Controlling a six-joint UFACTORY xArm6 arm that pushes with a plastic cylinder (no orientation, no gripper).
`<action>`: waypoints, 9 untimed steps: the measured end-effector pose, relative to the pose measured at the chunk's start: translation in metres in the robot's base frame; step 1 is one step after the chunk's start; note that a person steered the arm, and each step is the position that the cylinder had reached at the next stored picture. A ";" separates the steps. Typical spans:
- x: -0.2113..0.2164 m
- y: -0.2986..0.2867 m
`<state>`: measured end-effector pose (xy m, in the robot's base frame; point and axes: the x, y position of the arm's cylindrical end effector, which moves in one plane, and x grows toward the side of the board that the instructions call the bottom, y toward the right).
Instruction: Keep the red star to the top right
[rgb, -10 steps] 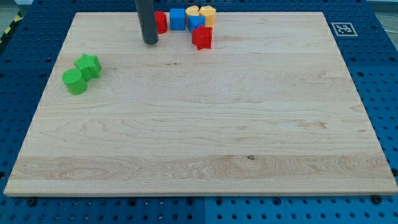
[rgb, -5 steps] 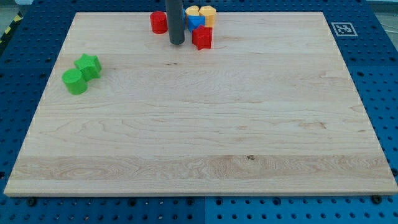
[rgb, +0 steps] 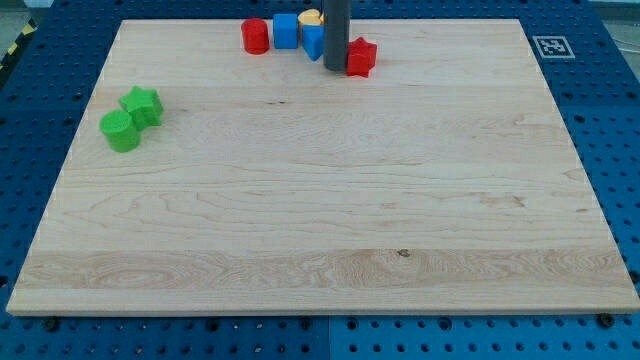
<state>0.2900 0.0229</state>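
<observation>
Where it rests, my tip (rgb: 336, 66) touches the red star (rgb: 361, 57) (left side).

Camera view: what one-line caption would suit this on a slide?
My tip presses the left side of the red star near the board's top edge; two green blocks sit far left.

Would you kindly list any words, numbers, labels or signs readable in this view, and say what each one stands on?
No readable words, numbers or brand names anywhere.
Only sign: a black-and-white square marker, a pattern rather than text, at the wooden board's top right corner.
The blocks, including the red star beside my tip, carry no markings.
</observation>
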 end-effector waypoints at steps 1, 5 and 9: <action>0.000 0.014; 0.000 0.073; -0.001 0.119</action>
<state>0.2887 0.1423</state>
